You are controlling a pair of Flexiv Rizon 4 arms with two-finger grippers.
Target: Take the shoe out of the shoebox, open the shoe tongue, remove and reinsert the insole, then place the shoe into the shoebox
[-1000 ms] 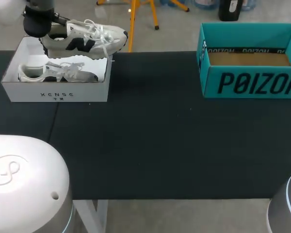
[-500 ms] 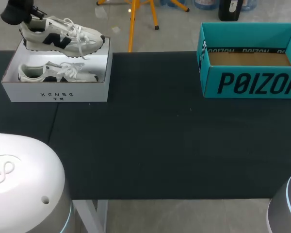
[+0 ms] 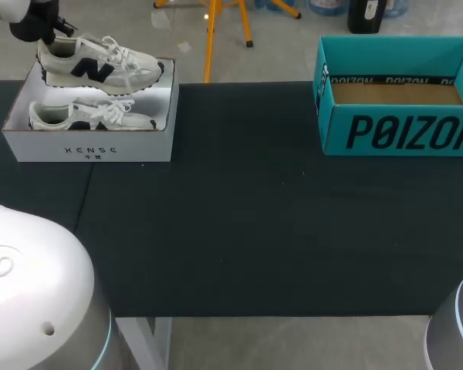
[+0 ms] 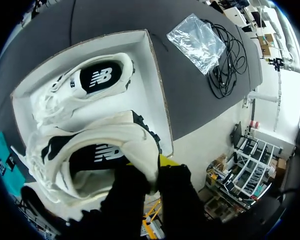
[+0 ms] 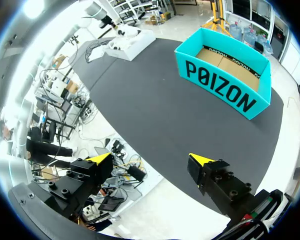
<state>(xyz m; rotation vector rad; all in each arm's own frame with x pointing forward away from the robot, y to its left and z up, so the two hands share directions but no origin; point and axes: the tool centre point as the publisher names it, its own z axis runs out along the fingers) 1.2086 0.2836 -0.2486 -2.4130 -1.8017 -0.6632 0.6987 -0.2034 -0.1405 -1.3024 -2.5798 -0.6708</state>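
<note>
A white sneaker (image 3: 100, 65) with a dark side logo hangs over the back half of the white shoebox (image 3: 89, 146), toe pointing right. My left gripper (image 3: 55, 32) is shut on its heel. In the left wrist view the heel collar of the held sneaker (image 4: 90, 155) is pinched in my left gripper (image 4: 157, 167). A second sneaker (image 3: 89, 116) lies in the box's front half, also seen below the held one (image 4: 90, 82). My right gripper (image 5: 150, 160) stands open and empty beyond the table's near edge.
An open teal shoebox (image 3: 401, 131) with a brown floor stands at the table's back right, and shows ahead of the right gripper (image 5: 225, 80). The dark table (image 3: 239, 223) spreads between the two boxes. The white shoebox (image 5: 132, 42) lies far off in the right wrist view.
My left gripper has carried the sneaker leftward from above the box's right back corner and lowered it slightly over the box's back half. The right arm is unchanged.
</note>
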